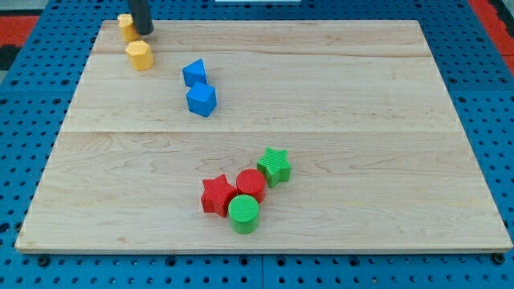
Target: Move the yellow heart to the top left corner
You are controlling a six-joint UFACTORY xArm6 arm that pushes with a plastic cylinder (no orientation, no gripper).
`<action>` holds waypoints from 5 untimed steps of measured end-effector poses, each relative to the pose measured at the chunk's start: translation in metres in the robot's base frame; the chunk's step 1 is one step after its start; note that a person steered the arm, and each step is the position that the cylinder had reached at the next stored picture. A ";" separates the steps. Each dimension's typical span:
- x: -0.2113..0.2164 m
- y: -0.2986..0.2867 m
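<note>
No claw on this arm, folks, so nothing to call apart, together or clamped: it ends in a straight dark rod, and my tip point(144, 33) sits right up in the top left corner of the pale wooden surface point(337, 120). It is pressed against the right side of the small yellow plastic block point(126, 26) there, which looks like the heart, though its outline is partly hidden by the rod and hard to confirm. That block lies just inside the surface's top left corner.

Just below it, toward the view's bottom, sits a second yellow block point(139, 55), chunky and roughly hexagonal, close to the first but not clearly touching.

Moving right and down, we have two blue blocks: a blue wedge-like block point(193, 72) and, just beneath it and touching or nearly so, a blue cube-like block point(201, 99).

Down near the view's bottom centre there's a tight cluster of four ridged pieces. The red star point(217, 196) is on the left, the red cylinder point(250, 185) beside it, the green cylinder point(243, 213) in front of both, and the green star point(275, 166) at the upper right, touching the red cylinder.

No containers appear anywhere; every block rests directly on the surface, which lies on a blue pegboard point(482, 96).
</note>
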State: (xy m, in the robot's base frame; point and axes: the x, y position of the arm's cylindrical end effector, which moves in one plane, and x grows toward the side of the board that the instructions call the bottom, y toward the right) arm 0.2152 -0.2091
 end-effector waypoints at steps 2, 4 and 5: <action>0.019 -0.023; 0.070 0.085; 0.123 0.060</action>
State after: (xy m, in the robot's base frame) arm 0.3386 -0.1487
